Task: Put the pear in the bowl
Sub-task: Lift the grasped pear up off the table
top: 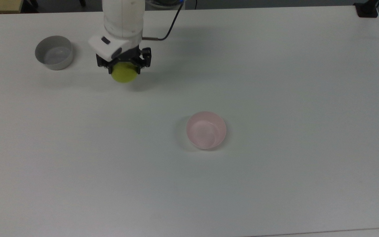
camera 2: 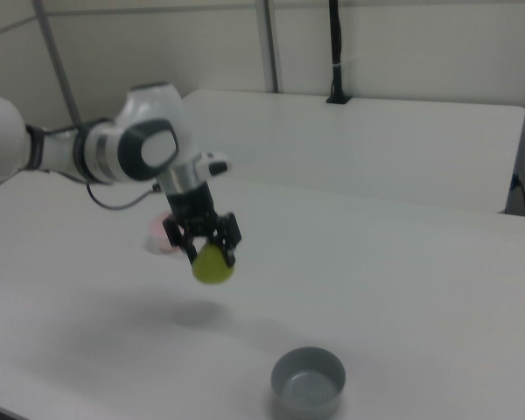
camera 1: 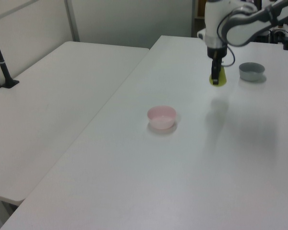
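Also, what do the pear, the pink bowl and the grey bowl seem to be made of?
The pear, held in the gripper, looks like smooth moulded plastic: its yellow-green colour is very even, though real fruit cannot be excluded. The pink bowl seems to be thin plastic, pale and slightly translucent, with a thin rim. The grey bowl looks like opaque matte plastic with straight sides.

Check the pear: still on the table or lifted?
Lifted. The pear hangs in the pincer clear of the table, its shadow lying apart below it. The pink bowl is empty.
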